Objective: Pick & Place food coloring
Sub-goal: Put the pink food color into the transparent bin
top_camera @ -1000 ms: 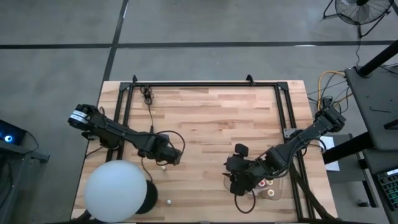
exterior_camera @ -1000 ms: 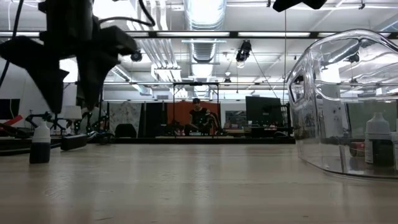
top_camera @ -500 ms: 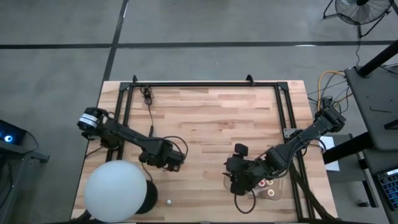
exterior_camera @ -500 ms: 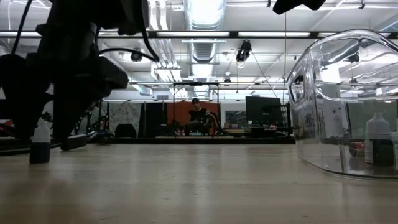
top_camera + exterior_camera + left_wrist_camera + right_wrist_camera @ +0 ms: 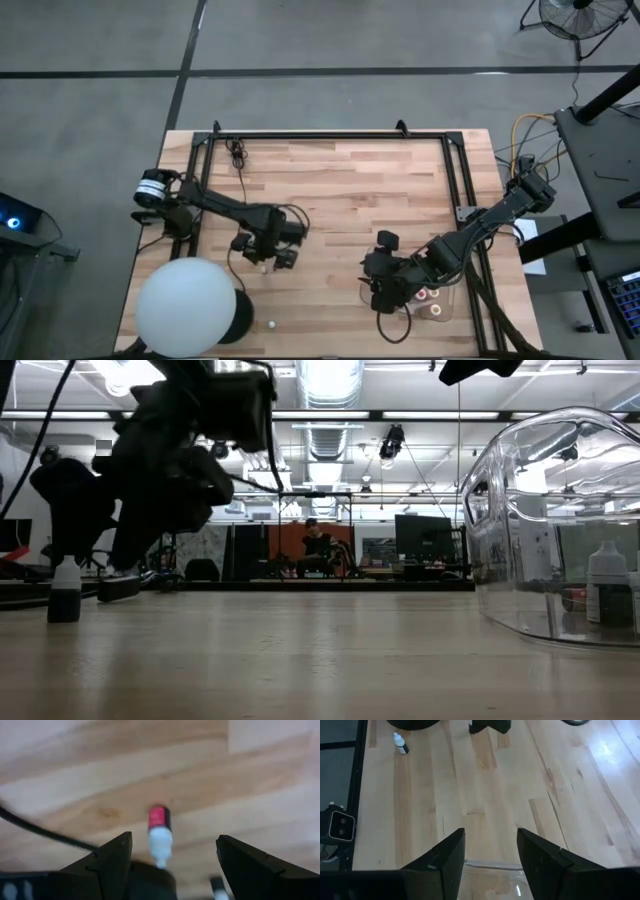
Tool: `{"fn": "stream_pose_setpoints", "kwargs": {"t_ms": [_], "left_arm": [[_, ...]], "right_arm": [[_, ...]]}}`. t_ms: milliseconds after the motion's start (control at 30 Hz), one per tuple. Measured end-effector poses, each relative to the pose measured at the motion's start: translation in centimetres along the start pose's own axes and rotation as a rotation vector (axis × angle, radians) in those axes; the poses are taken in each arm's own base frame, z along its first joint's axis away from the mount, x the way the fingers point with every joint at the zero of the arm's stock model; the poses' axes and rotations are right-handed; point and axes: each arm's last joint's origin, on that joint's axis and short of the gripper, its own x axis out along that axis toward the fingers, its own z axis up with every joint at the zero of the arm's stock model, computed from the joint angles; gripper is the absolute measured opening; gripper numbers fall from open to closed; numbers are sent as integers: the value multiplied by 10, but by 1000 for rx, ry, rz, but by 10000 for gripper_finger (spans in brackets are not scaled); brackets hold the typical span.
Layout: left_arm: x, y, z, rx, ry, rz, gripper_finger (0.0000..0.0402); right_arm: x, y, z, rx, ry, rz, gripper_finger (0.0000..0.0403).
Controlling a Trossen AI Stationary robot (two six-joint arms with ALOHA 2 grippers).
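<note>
Table [image 5: 350, 190]: seen whole only from above; my two arms lie across its near half.
White ball [image 5: 186, 306]: left near corner, high view only.
Clear tray [image 5: 560, 530]: bulks large at table level; bottles inside.
My left gripper [image 5: 170, 852]: fingers apart, hovering over a red-banded bottle [image 5: 160, 832] standing between them.
My right gripper [image 5: 490, 851]: fingers apart, empty, at the tray's edge.
Stray bottle [image 5: 65, 589]: upright, white cap.

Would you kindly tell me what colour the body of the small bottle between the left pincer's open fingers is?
Red, with a white cap: the bottle shows best in the left wrist view.
</note>
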Motion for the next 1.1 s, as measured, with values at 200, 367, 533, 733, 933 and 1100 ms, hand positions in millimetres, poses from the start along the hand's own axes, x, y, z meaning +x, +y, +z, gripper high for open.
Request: {"fn": "stream_pose_setpoints", "kwargs": {"t_ms": [200,367,533,733,933,1100], "left_arm": [[-6,4,23,-9,161,-63,261],[6,4,38,-26,262,-59,261],[27,4,50,-32,352,-21,261],[45,5,57,-33,425,5,261],[48,7,60,-26,472,3,261],[54,10,67,-68,533,6,261]], "right_arm": [[0,0,0,-3,-5,-7,171],[1,-1,2,0,-11,-9,171],[2,-3,4,6,-17,-10,171],[2,-2,4,15,-27,-2,171],[2,-2,5,17,-30,0,171],[2,0,7,24,-46,14,171]]}}
